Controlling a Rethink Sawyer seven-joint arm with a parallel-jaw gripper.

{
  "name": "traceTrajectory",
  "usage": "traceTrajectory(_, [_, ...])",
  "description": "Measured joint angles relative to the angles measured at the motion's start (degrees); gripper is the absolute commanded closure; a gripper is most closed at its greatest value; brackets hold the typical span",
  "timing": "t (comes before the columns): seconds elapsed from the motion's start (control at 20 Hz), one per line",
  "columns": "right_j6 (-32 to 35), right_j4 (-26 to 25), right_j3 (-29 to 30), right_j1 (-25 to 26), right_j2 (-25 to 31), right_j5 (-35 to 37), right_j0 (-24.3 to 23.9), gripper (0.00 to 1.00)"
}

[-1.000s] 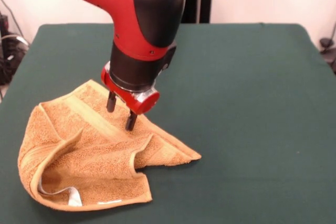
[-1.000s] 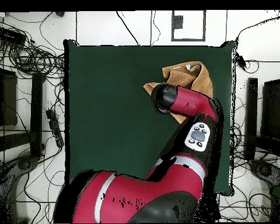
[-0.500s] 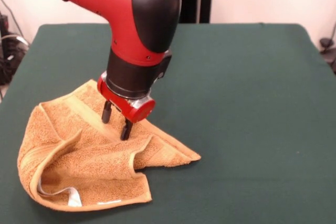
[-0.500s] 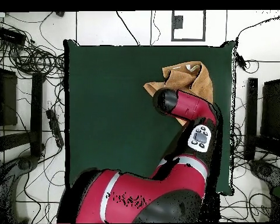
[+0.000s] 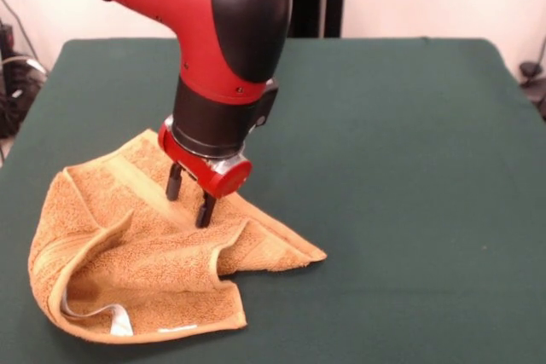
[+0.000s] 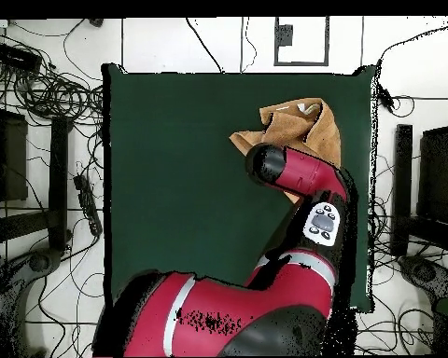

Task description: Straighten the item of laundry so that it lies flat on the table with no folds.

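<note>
The orange-tan towel (image 5: pixel 145 257) lies crumpled on the dark green table (image 5: pixel 401 168) at the front left, with its edges folded over and a white label (image 5: pixel 121 321) at the near edge. It also shows in the overhead view (image 6: pixel 307 126) at the table's far right. My gripper (image 5: pixel 188 203) points down with its two fingers apart, the tips resting on the towel's flat border band. It holds nothing. In the overhead view the arm hides the gripper.
The arm (image 6: pixel 293 172) reaches over the table's right part in the overhead view. Cables and stands (image 6: pixel 50 121) lie on the floor around the table. The towel lies close to the table's edge (image 5: pixel 17 168).
My gripper has come down and a little toward the left in the front view, onto the towel's border band. The towel has not visibly moved.
</note>
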Motion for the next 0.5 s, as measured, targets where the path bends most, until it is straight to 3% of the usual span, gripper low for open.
traceTrajectory(0.5, [0.00, 1.27, 3.44, -1.06, 0.72, -4.96, -0.02, 0.00])
